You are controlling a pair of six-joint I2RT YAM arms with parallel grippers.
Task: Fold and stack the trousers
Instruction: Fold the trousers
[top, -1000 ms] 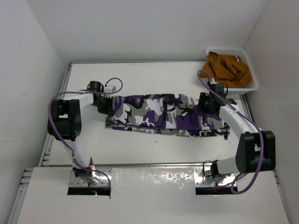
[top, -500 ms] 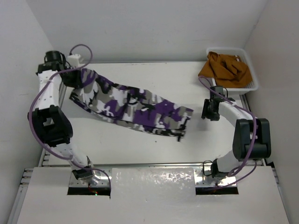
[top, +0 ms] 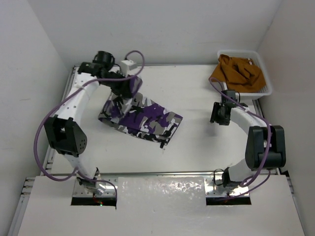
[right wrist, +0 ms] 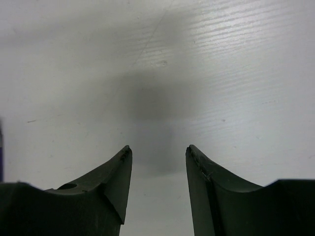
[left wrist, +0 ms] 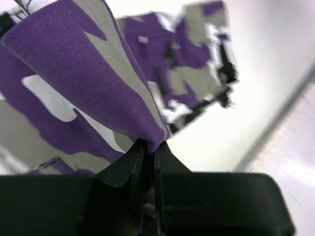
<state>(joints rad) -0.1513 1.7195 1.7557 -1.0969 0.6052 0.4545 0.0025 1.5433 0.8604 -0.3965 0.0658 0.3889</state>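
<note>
trousers cut off above and left of the left tool, pinched fold hidden between its jaws, far end ahead blurred, right tool finger bases cut off below, purple sliver to its left too thin to identify

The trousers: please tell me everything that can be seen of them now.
The trousers are cloth with a camouflage print in purple, white, grey and black; the left wrist view shows a fine woven twill. They lie loosely doubled over on the table, left of its middle. One end is lifted, pinched in the shut jaws of the left arm. The right arm does not touch them.
</note>
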